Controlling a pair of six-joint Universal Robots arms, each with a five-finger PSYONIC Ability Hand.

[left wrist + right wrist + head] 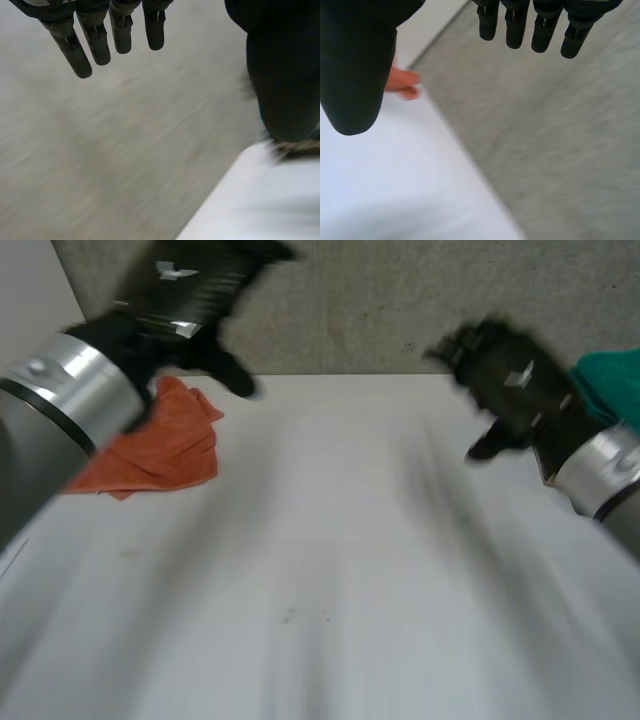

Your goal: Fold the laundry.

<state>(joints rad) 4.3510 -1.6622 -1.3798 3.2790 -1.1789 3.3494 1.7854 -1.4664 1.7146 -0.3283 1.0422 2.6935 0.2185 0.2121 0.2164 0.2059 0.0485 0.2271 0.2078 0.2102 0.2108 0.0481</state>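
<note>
Head view: orange cloth (160, 455) lies crumpled near left hand (190, 290), not touching.

Right hand (355, 75) open, fingers (516, 25) straight. Orange cloth (402, 84) peeks out beside the thumb, lying on the white table (395, 190).

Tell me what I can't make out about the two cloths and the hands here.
Orange cloth: head view, one side behind the left arm; right wrist view, mostly behind the right hand thumb.
Teal cloth: head view, cut by the edge, partly behind the right hand; its shape is unclear.
Left hand: head view, blurred.
</note>
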